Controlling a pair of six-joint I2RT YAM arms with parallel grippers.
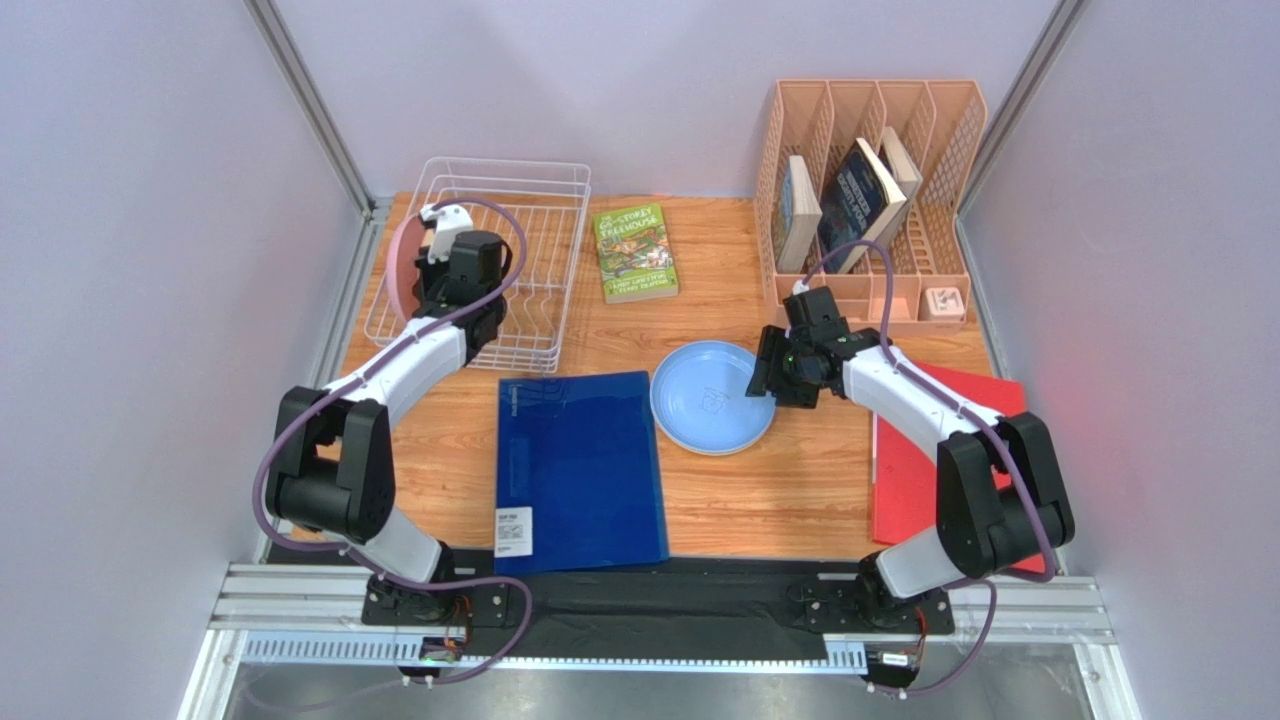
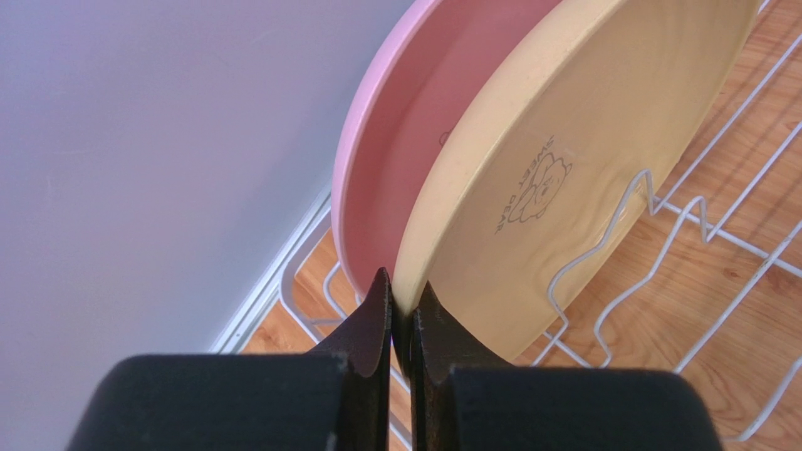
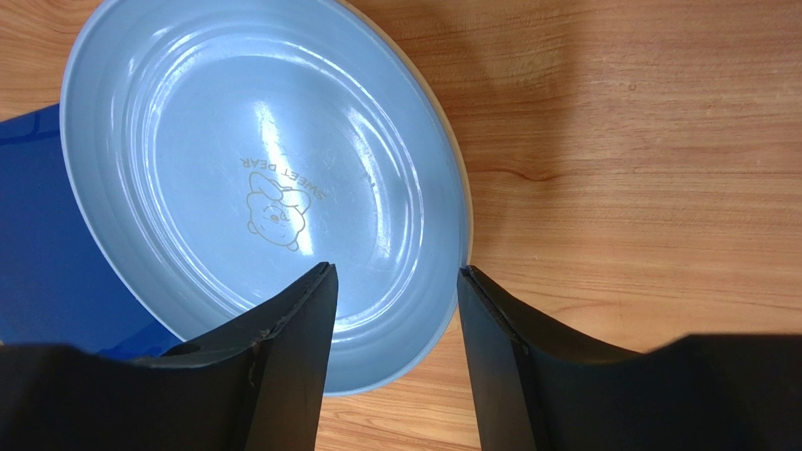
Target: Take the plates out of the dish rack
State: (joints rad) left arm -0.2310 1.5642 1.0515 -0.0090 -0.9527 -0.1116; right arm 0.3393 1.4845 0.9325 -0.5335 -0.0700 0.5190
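Observation:
The white wire dish rack (image 1: 519, 225) stands at the back left. In the left wrist view a pink plate (image 2: 395, 132) and a pale yellow plate (image 2: 565, 141) stand upright side by side in the rack (image 2: 715, 235). My left gripper (image 2: 403, 299) is shut on the yellow plate's rim; in the top view it (image 1: 451, 258) is over the rack beside the pink plate (image 1: 398, 273). The light blue plate (image 1: 714, 398) lies flat on the table. My right gripper (image 3: 395, 282) is open and empty, with its jaws either side of the blue plate's (image 3: 254, 188) right rim.
A blue folder (image 1: 579, 465) lies beside and partly under the blue plate. A green book (image 1: 636, 252) lies right of the rack. A peach organiser (image 1: 872, 165) with books stands at the back right. A red folder (image 1: 924, 450) lies under the right arm.

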